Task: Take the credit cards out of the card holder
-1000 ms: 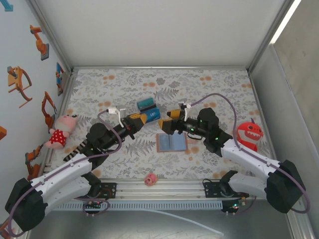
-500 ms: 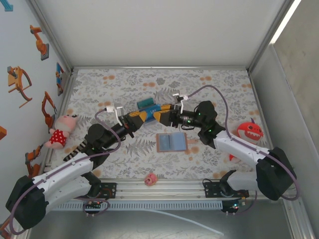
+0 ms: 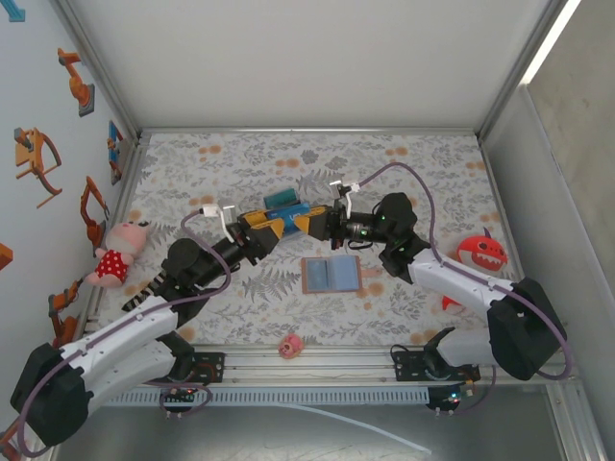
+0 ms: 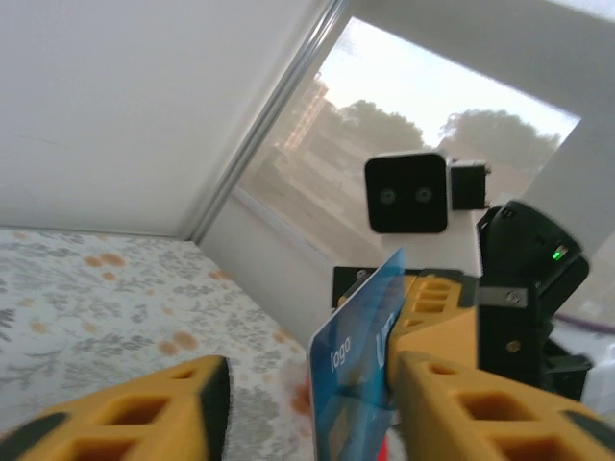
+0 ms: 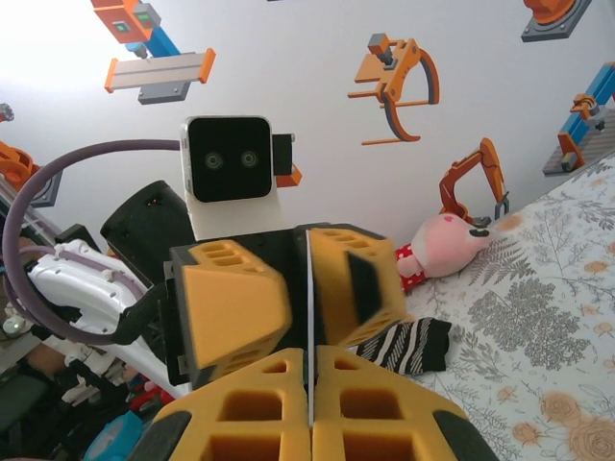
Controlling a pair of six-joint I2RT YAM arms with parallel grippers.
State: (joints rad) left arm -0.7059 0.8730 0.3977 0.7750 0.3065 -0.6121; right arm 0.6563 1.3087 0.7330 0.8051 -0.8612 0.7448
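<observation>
Since a second ago the right gripper [image 3: 312,225] has reached to the left gripper [image 3: 274,223] above the mat [image 3: 413,163] and now clamps the dark blue credit card [image 4: 354,370], aloft beyond the open card holder [image 3: 332,275]; left jaws parted, withdraw left straight back without grazing the card.

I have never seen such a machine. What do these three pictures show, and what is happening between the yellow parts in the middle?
These are two robot arms bolted to a table. The top picture looks down from above; the other two come from a camera on each wrist. The yellow parts are gripper fingers. The right gripper is shut on a blue credit card; the left gripper stands open around it. On the flowered table are the open card holder, a teal card, a small pink toy, a pink plush toy and a red shark toy.
</observation>
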